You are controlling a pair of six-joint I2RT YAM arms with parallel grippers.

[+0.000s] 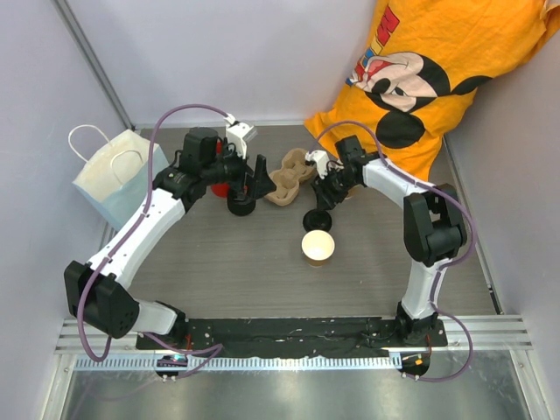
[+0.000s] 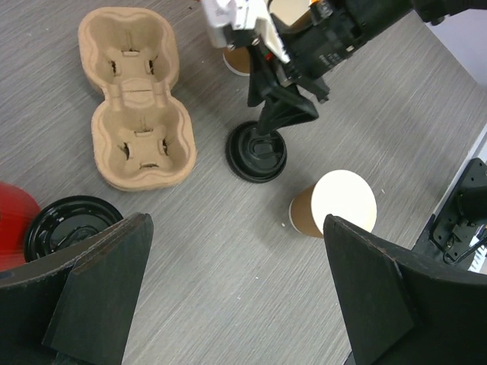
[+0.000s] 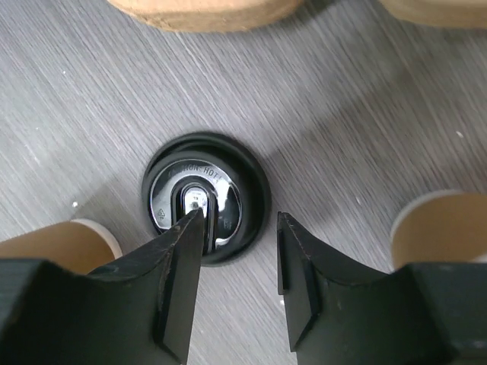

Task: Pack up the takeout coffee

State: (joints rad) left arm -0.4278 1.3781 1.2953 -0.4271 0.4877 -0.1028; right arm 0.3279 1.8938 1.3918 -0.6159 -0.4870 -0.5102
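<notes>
The takeout coffee stands in two parts on the grey table: an uncovered brown paper cup (image 1: 318, 248) (image 2: 335, 204) (image 3: 57, 245), white inside, and a black lid (image 1: 318, 219) (image 2: 257, 152) (image 3: 205, 194) lying flat just behind it. My right gripper (image 1: 322, 199) (image 3: 240, 217) hangs low over that lid, open part-way. One finger is above the lid's centre, the other past its rim, and neither grips it. My left gripper (image 1: 249, 185) (image 2: 236, 220) is wide open with only bare table between its fingers, beside a second black lid (image 1: 241, 206) (image 2: 72, 224).
A brown pulp carrier tray (image 1: 289, 175) (image 2: 137, 99) lies behind the lids. A red cup (image 1: 220, 188) (image 2: 15, 228) stands by the second lid. Another brown cup (image 2: 240, 61) (image 3: 441, 228) stands behind the right gripper. A pale blue paper bag (image 1: 114, 175) is at far left, orange cloth (image 1: 429, 70) at back right.
</notes>
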